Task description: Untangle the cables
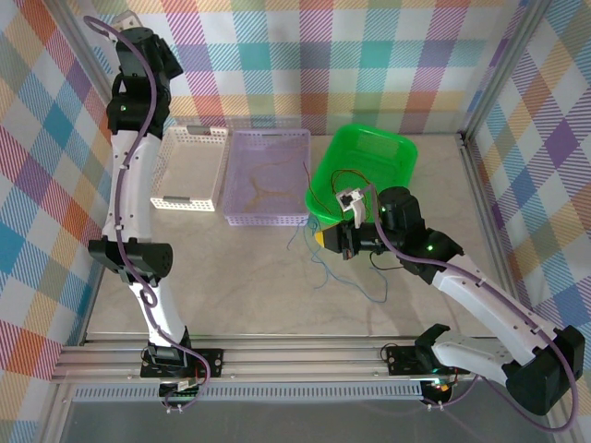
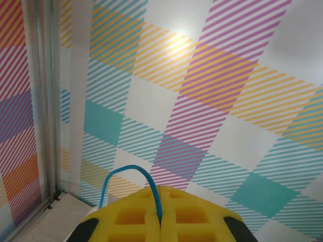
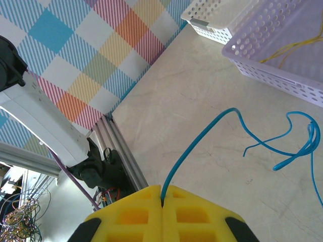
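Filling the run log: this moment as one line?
left gripper: jaws shut on blue wire loop | right gripper: jaws shut on blue cable above table | yellow cable in purple basket

Place: a robotics lab test cell.
Walls: multicoloured checked panels (image 1: pixel 369 55) close in a pale tabletop (image 1: pixel 240 286) on three sides.
Frame: bare aluminium posts (image 1: pixel 503 65) stand at the corners, and an aluminium rail (image 1: pixel 305 355) runs along the near edge.
Machines: a white left arm (image 1: pixel 129 185) and right arm (image 1: pixel 489 295) are bolted to that rail, with purple leads (image 1: pixel 138 74) running along them.
Bins: a white basket (image 1: pixel 189 166), a lilac basket (image 1: pixel 268 175) and a green tub (image 1: pixel 369 171) stand in a row.
Outside: the right wrist view shows a loose wiring bundle (image 3: pixel 17 222) beyond the wall.
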